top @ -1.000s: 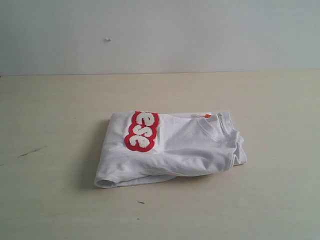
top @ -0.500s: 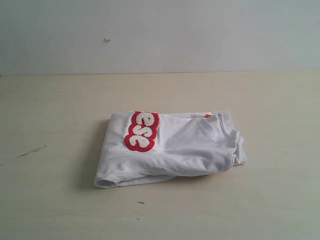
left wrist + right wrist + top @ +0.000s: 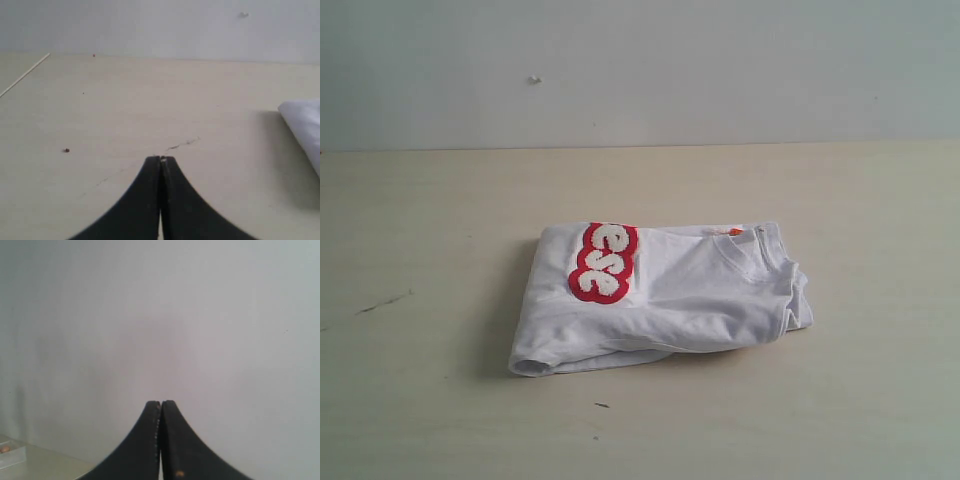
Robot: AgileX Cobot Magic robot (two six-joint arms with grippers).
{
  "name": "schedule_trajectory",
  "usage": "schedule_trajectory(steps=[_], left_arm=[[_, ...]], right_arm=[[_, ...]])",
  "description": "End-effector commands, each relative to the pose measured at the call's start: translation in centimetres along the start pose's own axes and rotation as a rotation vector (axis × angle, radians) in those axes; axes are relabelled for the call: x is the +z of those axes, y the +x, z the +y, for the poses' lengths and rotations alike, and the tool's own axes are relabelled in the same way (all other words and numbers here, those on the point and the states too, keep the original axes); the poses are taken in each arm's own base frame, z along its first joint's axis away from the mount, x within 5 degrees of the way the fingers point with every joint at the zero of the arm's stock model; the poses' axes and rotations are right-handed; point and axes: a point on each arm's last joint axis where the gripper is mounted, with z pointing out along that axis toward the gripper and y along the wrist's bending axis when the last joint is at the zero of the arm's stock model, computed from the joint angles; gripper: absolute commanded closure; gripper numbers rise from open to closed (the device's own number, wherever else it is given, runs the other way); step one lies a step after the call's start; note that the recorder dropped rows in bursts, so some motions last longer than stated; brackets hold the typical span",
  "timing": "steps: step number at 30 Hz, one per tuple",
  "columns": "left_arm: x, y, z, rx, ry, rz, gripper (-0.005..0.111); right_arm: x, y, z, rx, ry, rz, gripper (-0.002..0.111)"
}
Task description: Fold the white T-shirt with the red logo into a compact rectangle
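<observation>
- Exterior view: white T-shirt lies folded into a rough rectangle near the middle of the table, long side running left to right.
- Fold is several layers thick. The front-left corner has a rolled edge. The right end is bunched and a bit uneven.
- red logo sits on the top face toward the left end, running front to back. Only part of it shows, fuzzy white letters reading roughly "ese". The rest disappears at the far fold.
- Round collar faces up on the right half, and the orange tag peeks out at the far edge just beside it.
- Table marks: a dark scratch well left of the shirt and a small dark speck in front of it.
- Pale wall stands behind the table, with one small blemish on it.
- Left wrist view: left gripper is clenched, tips pressed together with nothing between them. It hangs over bare table, apart from the shirt. One white corner of the shirt shows at the frame edge.
- A thin scratch on the tabletop lies just beyond the left fingertips.
- Right wrist view: right gripper is clenched too, tips together and empty. It points at the wall.
- That view catches only a sliver of table, with a small clear object on it, too blurry to identify.
</observation>
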Motion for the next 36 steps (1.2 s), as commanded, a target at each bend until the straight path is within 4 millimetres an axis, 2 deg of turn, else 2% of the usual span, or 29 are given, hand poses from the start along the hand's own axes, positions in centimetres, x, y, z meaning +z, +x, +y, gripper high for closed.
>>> schedule_trajectory(steps=[1, 22, 25, 28, 32, 34, 36], left_arm=[[0.0, 0.0, 0.0, 0.009, -0.005, 0.002, 0.107], [0.0, 0.1, 0.0, 0.009, -0.005, 0.004, 0.107], [0.0, 0.1, 0.0, 0.009, -0.005, 0.004, 0.107], [0.0, 0.1, 0.0, 0.009, -0.005, 0.004, 0.107], [0.0, 0.1, 0.0, 0.009, -0.005, 0.004, 0.107], [0.0, 0.1, 0.0, 0.009, -0.005, 0.004, 0.107], [0.0, 0.1, 0.0, 0.009, -0.005, 0.004, 0.107]], right_arm=[[0.0, 0.1, 0.0, -0.002, -0.002, 0.004, 0.108], [0.0, 0.2, 0.0, -0.002, -0.002, 0.006, 0.108], [-0.2, -0.1, -0.3, -0.148, 0.042, -0.021, 0.108], [-1.1, -0.5, -0.5, -0.218, 0.123, -0.052, 0.108], [-4.6, -1.5, 0.6, -0.352, 0.352, -0.187, 0.108], [-5.5, -1.1, 0.9, -0.412, 0.411, -0.209, 0.108], [-5.9, 0.4, 0.6, -0.418, 0.435, -0.205, 0.108]])
